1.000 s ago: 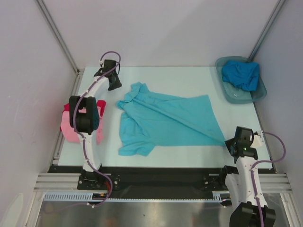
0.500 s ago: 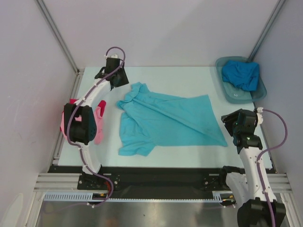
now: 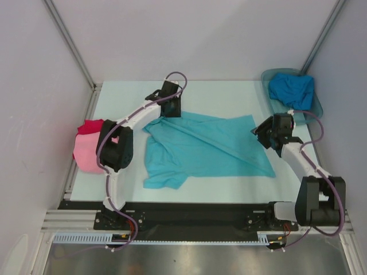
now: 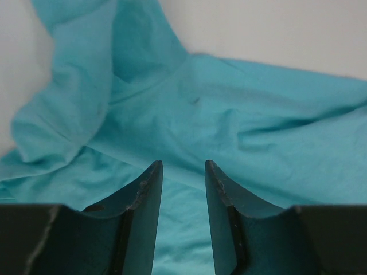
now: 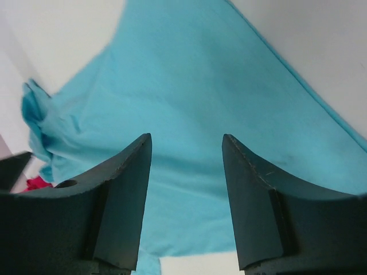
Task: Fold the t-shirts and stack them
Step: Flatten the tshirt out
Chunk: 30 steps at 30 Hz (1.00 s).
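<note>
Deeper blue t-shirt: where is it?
Top view: the deeper blue t-shirt lies bunched in the grey tub, far right corner of the table.

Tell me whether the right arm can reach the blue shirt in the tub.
Probably yes: the blue shirt lies uncovered in the tub, close beside the right arm, whose fingers are open and empty.
</note>
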Tool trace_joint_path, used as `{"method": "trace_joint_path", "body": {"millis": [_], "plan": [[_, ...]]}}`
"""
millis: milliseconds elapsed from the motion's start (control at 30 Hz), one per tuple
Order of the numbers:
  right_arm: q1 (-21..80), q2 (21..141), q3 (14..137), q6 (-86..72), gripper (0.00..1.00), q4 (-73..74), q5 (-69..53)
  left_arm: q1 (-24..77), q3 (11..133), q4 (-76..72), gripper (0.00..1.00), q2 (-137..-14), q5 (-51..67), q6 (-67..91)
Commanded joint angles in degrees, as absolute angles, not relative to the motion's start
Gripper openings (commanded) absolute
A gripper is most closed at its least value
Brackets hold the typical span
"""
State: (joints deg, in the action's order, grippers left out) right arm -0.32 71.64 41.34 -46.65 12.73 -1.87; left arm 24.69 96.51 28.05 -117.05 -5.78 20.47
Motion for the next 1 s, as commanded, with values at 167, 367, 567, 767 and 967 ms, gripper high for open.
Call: {"method": "trace_joint_path", "body": {"millis": [167, 367, 567, 767, 967], "plan": [[-2.37, 88.49, 56.77, -47.62, 0.57, 4.92, -1.15, 25.75, 97.74, 30.67, 0.41, -117.07, -8.7, 19.34], [-0.8, 100.35, 61.86, -50.46, 0.57, 0.53, 2.02, 25.84, 95.71, 30.41, 0.4, -116.46, -9.14, 19.51], [-0.18, 105.47, 65.04, -47.64, 0.57, -2.28, -0.95, 25.75, 94.75, 29.71, 0.4, -115.66, -13.0, 16.79], [2.11, 104.77, 63.11, -46.41, 0.56, -8.08, -5.44, 25.75, 95.36, 29.09, 0.4, -117.42, -22.57, 16.79], [2.73, 102.4, 58.63, -46.49, 0.55, -13.44, -7.29, 25.66, 100.36, 29.27, 0.4, -121.98, -23.29, 14.15]]}}
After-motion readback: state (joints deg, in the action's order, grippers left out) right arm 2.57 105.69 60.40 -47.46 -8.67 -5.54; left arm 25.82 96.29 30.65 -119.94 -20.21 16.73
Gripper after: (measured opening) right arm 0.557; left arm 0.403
